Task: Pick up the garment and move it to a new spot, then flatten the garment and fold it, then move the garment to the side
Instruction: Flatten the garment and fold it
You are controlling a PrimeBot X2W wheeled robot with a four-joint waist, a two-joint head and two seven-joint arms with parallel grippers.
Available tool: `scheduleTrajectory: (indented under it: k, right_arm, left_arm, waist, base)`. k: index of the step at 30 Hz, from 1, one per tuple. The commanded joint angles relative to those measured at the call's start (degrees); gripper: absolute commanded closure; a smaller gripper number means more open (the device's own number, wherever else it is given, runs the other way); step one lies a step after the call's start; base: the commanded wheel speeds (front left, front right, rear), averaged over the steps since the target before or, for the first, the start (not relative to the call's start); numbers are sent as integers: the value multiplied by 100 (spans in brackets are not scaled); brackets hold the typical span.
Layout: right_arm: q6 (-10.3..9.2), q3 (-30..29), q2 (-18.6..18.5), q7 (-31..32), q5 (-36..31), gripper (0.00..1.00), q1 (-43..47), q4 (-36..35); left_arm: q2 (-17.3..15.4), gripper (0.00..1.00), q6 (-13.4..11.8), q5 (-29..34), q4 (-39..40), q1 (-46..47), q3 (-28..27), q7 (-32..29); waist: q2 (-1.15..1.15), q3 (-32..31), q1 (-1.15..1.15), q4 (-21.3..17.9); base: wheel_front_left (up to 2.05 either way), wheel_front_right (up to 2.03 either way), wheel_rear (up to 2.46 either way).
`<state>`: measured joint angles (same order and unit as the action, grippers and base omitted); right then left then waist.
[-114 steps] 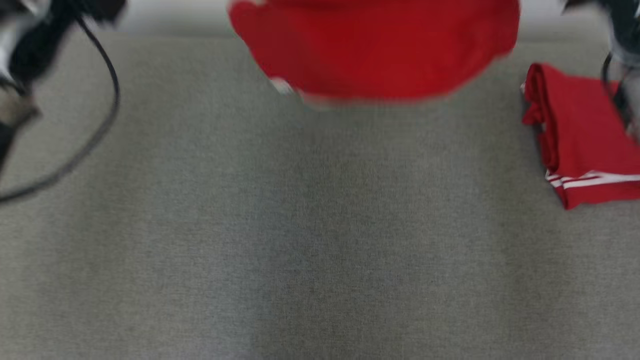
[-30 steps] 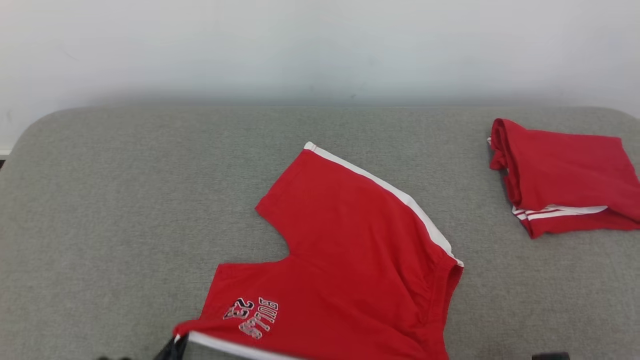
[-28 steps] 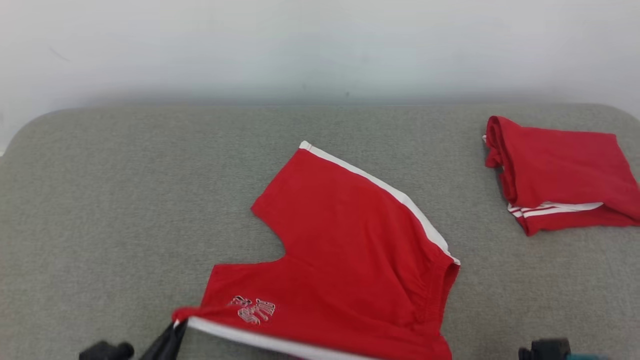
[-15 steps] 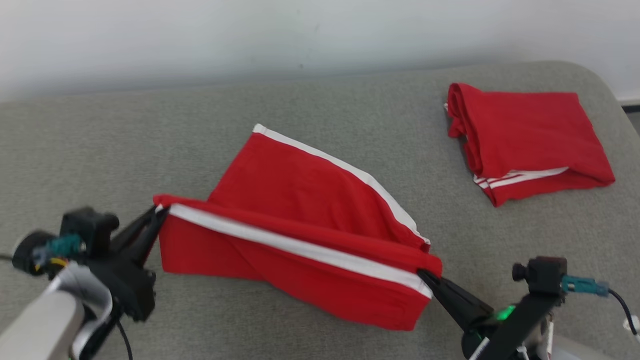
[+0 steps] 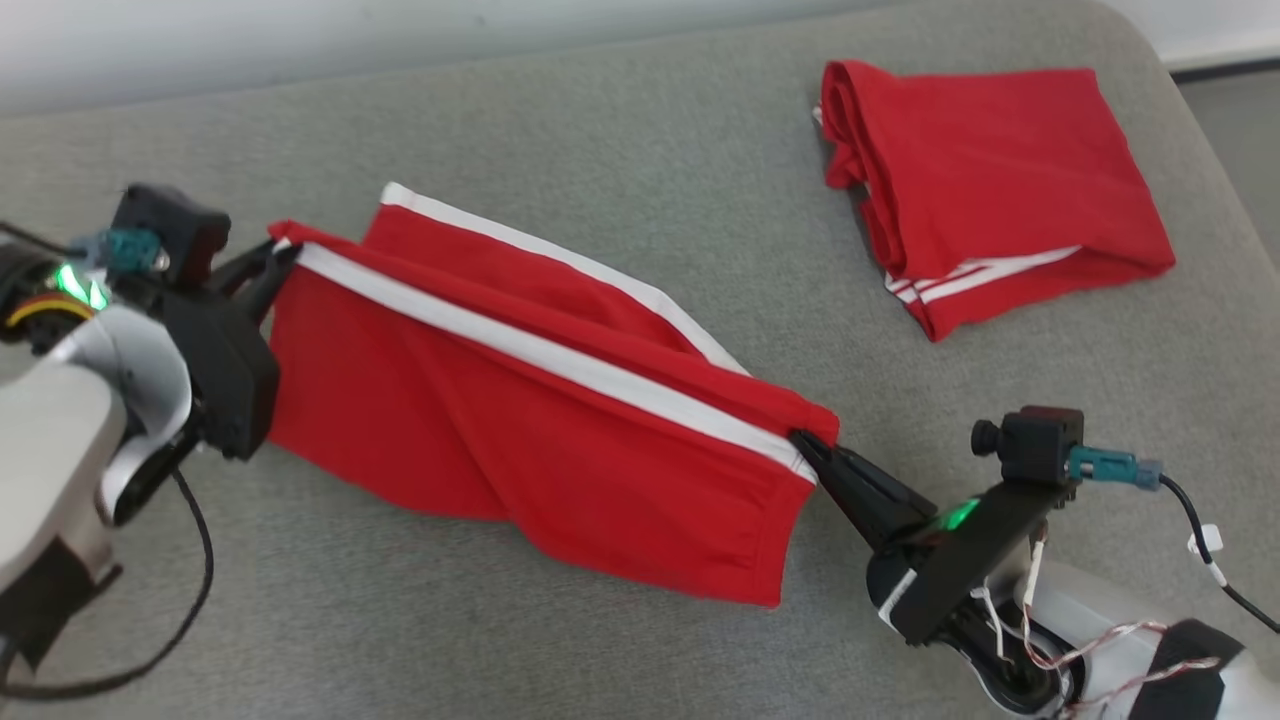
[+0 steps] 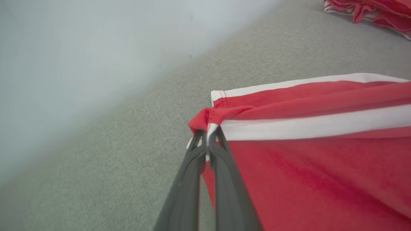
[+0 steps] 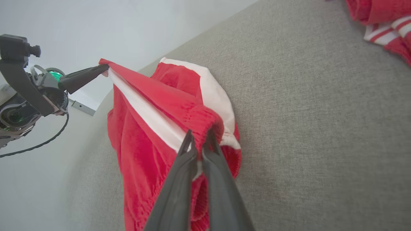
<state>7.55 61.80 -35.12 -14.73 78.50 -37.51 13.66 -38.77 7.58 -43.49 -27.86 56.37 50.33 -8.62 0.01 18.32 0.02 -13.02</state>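
The left gripper (image 5: 281,256) was pressed together on a hem corner of the shorts (image 5: 520,420), pinching red cloth at one end of a white stripe (image 5: 540,352). The right gripper (image 5: 806,448) was likewise closed, nipping the ribbed waistband corner at the other end of that stripe. Between the two, the striped edge of the shorts ran taut and raised, slanting from upper left to lower right in the head view. The cloth below it draped in loose folds down onto the grey pad (image 5: 600,130). Behind the raised edge, a second layer with its own white band lay flat on the pad. The shorts sat about the middle of the pad, stretched between the two arms. A folded garment (image 5: 1000,180), red with thin white bands, lay well apart from them at the far right of the pad, near its rounded corner. A pale wall (image 5: 250,40) ran along the pad's far side.
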Motion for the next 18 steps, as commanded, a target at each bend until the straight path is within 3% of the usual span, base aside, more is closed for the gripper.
scheduleTrajectory:
  k: [1, 18]
  right_arm:
    - [-12, -2, 28, -30, -28, 100, -42, -2]
    - [-12, -298, 649, -43, -490, 100, -239, 290]
  left_arm:
    - [-45, 100, -23, -58, -59, 78, -9, -17]
    - [278, 100, -20, -586, -1408, 1312, 1477, 605]
  waist:
    - [-1, 207, -2, -196]
    - [-1, 632, -2, -532]
  base:
    - [0, 0, 0]
    - [0, 0, 0]
